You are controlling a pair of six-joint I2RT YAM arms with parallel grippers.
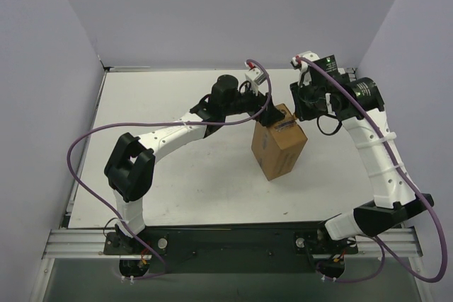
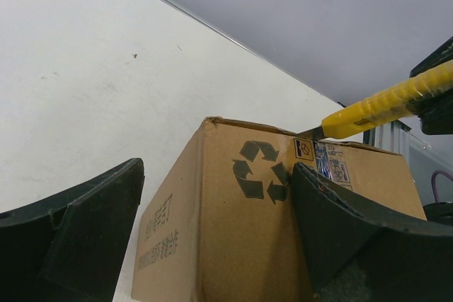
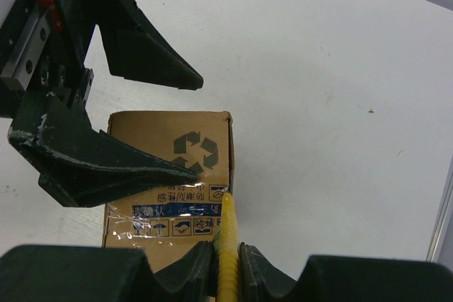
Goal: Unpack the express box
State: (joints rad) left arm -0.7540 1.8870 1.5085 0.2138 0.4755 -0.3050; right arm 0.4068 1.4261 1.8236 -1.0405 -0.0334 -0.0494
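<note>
**Box on table, knife tip at its upper edge**

The box stands on the white table, right of centre in the overhead view, between the ends of the two arms. Its top is closed.

The left wrist view shows one face with a dark recycling mark and printed characters on the face next to it. The overhead view shows neither. The right wrist view adds a strip of clear tape lying over a row of handling symbols.

A yellow knife appears in both wrist views but cannot be made out from overhead. The right claw is clamped on its handle at the bottom centre of the right wrist view. The left wrist view shows the knife from the side, coming in from the upper right. Its blade tip meets the box's upper edge just beside a small square symbol.

The left claw has its fingers wide apart and holds nothing. In its own view the box sits between them, with the right-hand finger overlapping the cardboard. The right wrist view shows that finger lying across the face with the recycling mark. The other finger is off the box, over bare table at the upper left. Whether the near finger presses on the cardboard cannot be told.
</note>
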